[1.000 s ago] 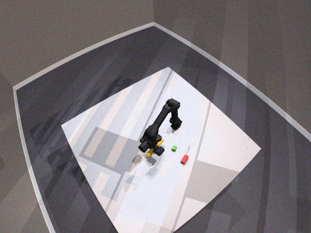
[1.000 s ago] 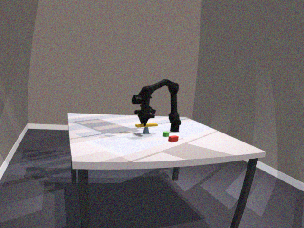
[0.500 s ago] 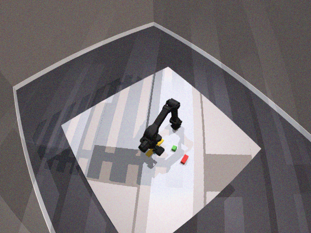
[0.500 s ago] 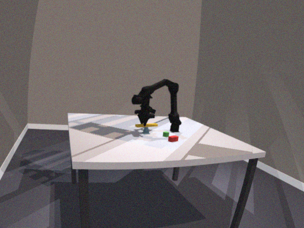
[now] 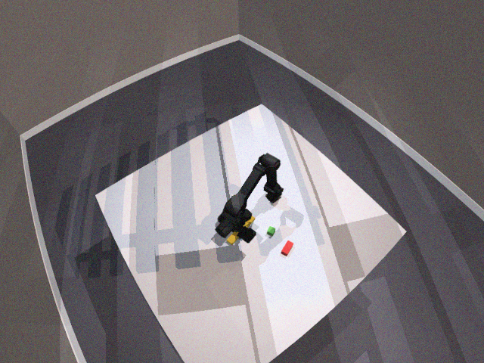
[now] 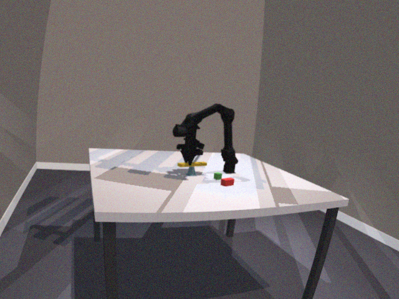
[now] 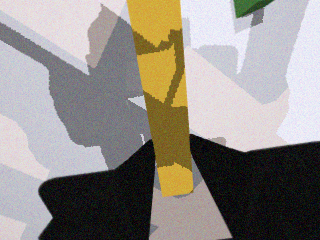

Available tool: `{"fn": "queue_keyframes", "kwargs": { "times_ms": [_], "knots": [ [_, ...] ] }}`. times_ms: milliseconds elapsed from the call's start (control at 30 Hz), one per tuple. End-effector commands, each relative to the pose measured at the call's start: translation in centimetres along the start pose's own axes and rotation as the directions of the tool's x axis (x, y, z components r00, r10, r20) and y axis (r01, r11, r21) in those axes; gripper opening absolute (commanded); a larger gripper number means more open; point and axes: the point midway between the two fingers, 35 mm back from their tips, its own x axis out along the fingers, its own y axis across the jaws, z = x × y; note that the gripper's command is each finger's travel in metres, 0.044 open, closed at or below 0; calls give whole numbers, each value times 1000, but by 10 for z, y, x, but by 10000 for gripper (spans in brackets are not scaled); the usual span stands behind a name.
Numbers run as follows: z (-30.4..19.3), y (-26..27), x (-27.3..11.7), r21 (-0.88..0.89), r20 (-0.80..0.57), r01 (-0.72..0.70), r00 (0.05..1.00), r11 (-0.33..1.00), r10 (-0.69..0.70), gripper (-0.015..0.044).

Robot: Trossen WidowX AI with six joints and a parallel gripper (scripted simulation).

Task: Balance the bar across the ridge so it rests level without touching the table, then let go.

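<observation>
A yellow bar [image 5: 231,238] [image 6: 201,164] [image 7: 159,75] looks about level in the exterior view, clear of the table. My gripper [image 6: 189,162] [image 7: 170,141] is shut on the bar, with one black finger on each side of it. In the wrist view the bar runs from between the fingers up past the top edge. The teal ridge [image 6: 191,171] stands on the table right below the bar and the fingertips. I cannot tell whether the bar touches its top. The arm hides the ridge in the top view.
A green block [image 5: 271,231] [image 6: 217,175] [image 7: 250,6] lies on the table [image 5: 296,289] [image 6: 135,199] between the ridge and a red block [image 5: 286,248] [image 6: 227,181]. The arm's base [image 5: 273,193] [image 6: 229,164] stands behind the blocks. Shadow bands cross the table.
</observation>
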Motion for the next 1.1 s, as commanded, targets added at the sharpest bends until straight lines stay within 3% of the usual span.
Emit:
{"fn": "queue_keyframes", "kwargs": {
  "times_ms": [0, 167, 1067],
  "knots": [
    [0, 0, 0, 0, 0, 0, 1000, 1000, 0, 52],
    [0, 0, 0, 0, 0, 0, 1000, 1000, 0, 167],
    [0, 0, 0, 0, 0, 0, 1000, 1000, 0, 170]
  ]
}}
